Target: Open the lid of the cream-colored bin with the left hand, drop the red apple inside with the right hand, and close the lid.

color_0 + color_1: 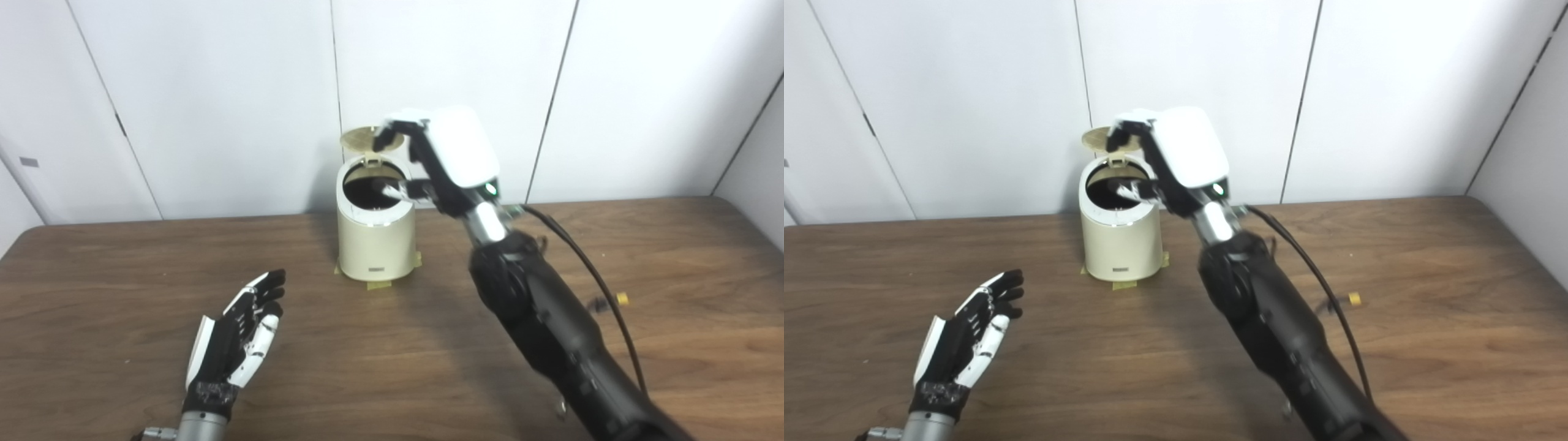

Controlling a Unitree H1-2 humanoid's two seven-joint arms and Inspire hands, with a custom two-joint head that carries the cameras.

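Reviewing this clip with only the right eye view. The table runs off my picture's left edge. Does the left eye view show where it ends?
Observer: Yes. In the left eye view the table ends in a rounded back left corner, just short of the wall.
Operator: Anything on the wall over there that I am missing?
Observer: One thing: a small grey tag on the leftmost wall panel, well above that corner. Your view cuts it off.
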